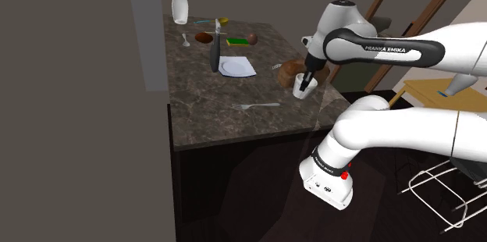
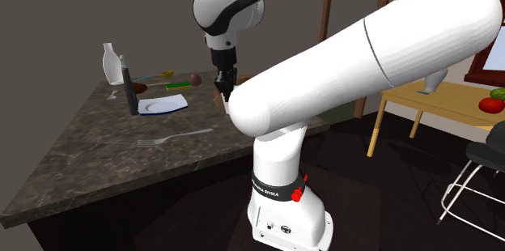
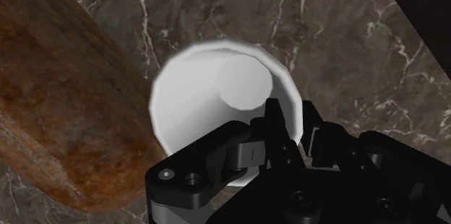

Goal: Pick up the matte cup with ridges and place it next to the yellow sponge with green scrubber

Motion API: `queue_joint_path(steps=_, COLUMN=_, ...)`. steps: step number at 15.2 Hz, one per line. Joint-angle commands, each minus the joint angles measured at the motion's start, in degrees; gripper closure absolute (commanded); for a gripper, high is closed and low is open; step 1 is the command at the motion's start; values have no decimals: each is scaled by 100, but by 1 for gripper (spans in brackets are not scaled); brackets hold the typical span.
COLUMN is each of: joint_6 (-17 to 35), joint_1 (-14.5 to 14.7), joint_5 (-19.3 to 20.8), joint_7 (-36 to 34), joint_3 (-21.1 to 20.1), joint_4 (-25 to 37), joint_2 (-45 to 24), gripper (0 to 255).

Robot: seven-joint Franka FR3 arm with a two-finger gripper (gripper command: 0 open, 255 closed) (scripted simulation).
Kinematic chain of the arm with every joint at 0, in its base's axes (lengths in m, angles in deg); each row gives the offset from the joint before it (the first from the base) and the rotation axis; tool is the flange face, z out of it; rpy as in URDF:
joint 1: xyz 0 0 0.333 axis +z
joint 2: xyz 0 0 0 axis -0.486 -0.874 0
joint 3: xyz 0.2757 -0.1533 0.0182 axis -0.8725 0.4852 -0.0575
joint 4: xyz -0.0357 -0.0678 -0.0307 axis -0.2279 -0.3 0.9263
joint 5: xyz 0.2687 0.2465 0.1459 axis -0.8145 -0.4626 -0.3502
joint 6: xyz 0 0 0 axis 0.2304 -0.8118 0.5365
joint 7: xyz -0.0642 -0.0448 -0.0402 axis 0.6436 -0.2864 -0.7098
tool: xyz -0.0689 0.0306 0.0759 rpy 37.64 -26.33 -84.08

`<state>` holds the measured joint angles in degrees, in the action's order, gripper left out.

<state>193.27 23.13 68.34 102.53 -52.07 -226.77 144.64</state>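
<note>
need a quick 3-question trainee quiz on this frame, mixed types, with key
1. True or false: the white cup sits on the counter right beside the brown loaf.
2. The gripper is at: A) the cup, B) the fork, C) the tall white bottle.
3. In the shoulder view, which way from the cup does the yellow-green sponge lie?

Key: 1 true; 2 A; 3 up and to the left.
</note>
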Motion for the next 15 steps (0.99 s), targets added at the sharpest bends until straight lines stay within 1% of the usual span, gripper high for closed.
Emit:
queue_joint_path(steps=1, joint_6=-199, joint_1=24, joint_5=-58, joint_7=30, joint_3=-44, joint_4=146, joint_2=55, gripper=255)
queue_joint_path(steps=15, joint_6=-1273, joint_1=169, joint_5=-370, joint_7=165, joint_3=-310, joint_4=1185, joint_2=105, gripper=255)
